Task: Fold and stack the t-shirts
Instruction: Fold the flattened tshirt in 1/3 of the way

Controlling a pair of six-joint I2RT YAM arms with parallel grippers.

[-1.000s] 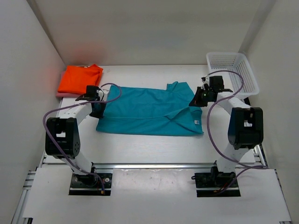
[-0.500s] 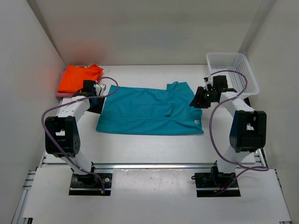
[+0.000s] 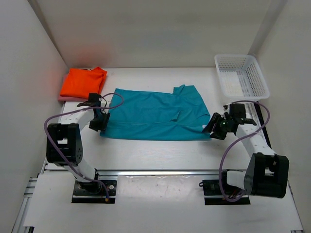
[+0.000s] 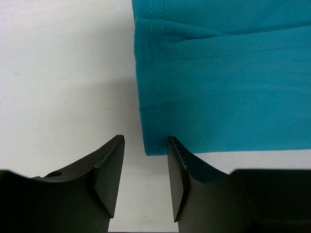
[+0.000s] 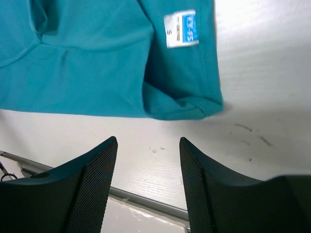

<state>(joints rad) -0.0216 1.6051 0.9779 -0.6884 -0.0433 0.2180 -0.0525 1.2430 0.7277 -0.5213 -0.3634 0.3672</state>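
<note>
Top external view showed the teal shirt (image 3: 155, 114) lying flat in the middle of the table (image 3: 160, 150). The orange shirt (image 3: 83, 81) sat folded at the far left, on top of a pink shirt (image 3: 62, 98). At the teal shirt's near left corner was the left gripper (image 3: 99, 121), and the right gripper (image 3: 216, 127) was just off its near right corner. Left wrist view showed the fingers (image 4: 109, 182) parted and holding nothing, with the shirt's corner hem just beyond the gap, closer to the right-hand finger. Right wrist view showed fingers (image 5: 97, 184) spread and empty over bare table. The shirt's corner, with its white label (image 5: 181, 29), lay just beyond the fingertips.
</note>
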